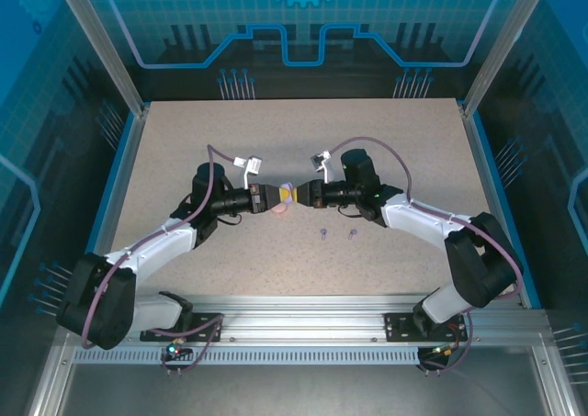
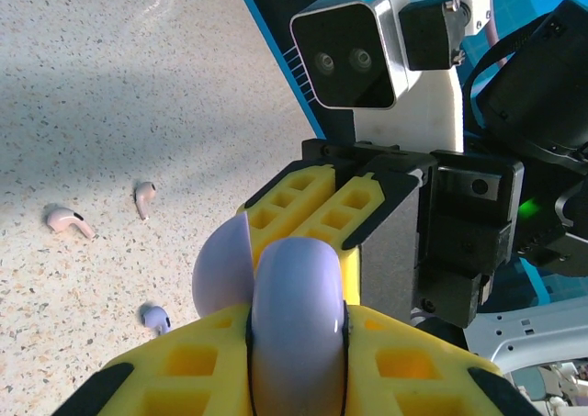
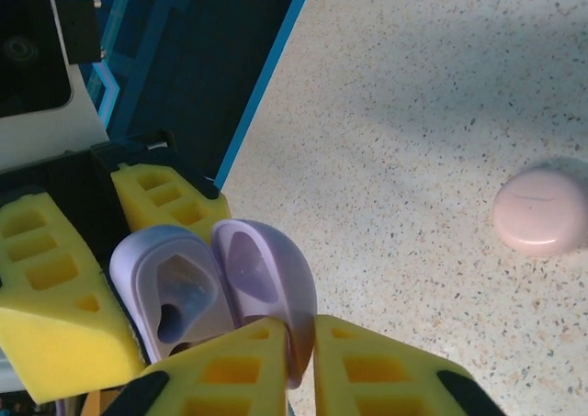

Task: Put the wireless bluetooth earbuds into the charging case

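Judging by looks, the tiny, slick purple earbuds (image 2: 154, 318) want a stem pinch; left gripper (image 2: 296, 342) clamps the charging case (image 3: 170, 297), right gripper (image 3: 308, 333) pinches its lid (image 3: 266, 274).

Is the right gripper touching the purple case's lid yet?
Touching. The right wrist view shows the right gripper with both yellow fingers pressed against the raised lid of the purple case.

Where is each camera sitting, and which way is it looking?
Top: above, behind the arms, looking down at the table; both arms show.
Left wrist: on the left arm, facing the right arm; left jaws hold the purple case.
Right wrist: on the right arm, facing the left arm; right jaws pinch its lid.
Both wrist views share the purple case.
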Action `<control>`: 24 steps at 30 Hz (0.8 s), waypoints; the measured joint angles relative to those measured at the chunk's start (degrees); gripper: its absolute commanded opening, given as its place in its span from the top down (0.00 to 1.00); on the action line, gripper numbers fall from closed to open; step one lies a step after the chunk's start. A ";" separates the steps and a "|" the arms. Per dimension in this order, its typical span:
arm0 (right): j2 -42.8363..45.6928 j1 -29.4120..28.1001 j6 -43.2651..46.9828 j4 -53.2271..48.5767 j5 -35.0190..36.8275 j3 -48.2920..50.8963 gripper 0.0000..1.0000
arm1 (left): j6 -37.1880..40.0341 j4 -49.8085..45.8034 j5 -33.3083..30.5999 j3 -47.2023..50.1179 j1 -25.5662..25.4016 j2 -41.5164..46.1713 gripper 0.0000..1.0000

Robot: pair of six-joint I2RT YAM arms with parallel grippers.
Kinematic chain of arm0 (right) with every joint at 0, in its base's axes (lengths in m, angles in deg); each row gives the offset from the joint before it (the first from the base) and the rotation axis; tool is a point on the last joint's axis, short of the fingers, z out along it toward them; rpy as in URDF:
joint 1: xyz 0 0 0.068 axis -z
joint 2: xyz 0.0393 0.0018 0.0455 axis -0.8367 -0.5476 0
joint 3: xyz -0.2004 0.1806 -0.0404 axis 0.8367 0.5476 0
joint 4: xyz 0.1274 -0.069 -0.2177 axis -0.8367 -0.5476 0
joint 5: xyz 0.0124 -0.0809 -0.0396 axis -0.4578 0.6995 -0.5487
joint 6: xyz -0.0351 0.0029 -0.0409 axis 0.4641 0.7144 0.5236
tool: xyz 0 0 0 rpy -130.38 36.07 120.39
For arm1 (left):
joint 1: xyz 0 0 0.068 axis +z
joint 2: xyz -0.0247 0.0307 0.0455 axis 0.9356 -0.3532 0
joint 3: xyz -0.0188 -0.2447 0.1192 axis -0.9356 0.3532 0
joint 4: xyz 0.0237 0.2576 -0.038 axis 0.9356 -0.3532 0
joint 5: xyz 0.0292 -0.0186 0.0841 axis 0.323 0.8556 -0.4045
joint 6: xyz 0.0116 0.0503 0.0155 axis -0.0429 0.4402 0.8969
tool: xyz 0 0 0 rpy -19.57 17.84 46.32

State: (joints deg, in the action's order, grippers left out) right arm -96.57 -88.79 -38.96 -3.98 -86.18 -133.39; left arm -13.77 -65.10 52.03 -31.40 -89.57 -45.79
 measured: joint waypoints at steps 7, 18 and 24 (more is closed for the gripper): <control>0.00 0.00 0.17 -0.20 0.02 0.00 1.00 | 0.02 -0.04 -0.20 0.00 0.00 0.00 0.66; -0.02 1.88 8.26 -12.39 3.72 -6.10 1.00 | 4.22 -10.12 -2.40 -3.37 -0.44 0.42 0.01; -0.02 7.65 17.25 -22.32 5.42 -11.21 1.00 | 9.92 -20.35 -4.98 -12.87 0.09 0.83 0.01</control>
State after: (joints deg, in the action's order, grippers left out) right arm -96.59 -81.14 -21.72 -26.29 -80.76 -144.60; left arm -3.84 -85.44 47.05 -44.28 -89.48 -44.96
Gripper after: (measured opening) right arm 0.043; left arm 0.989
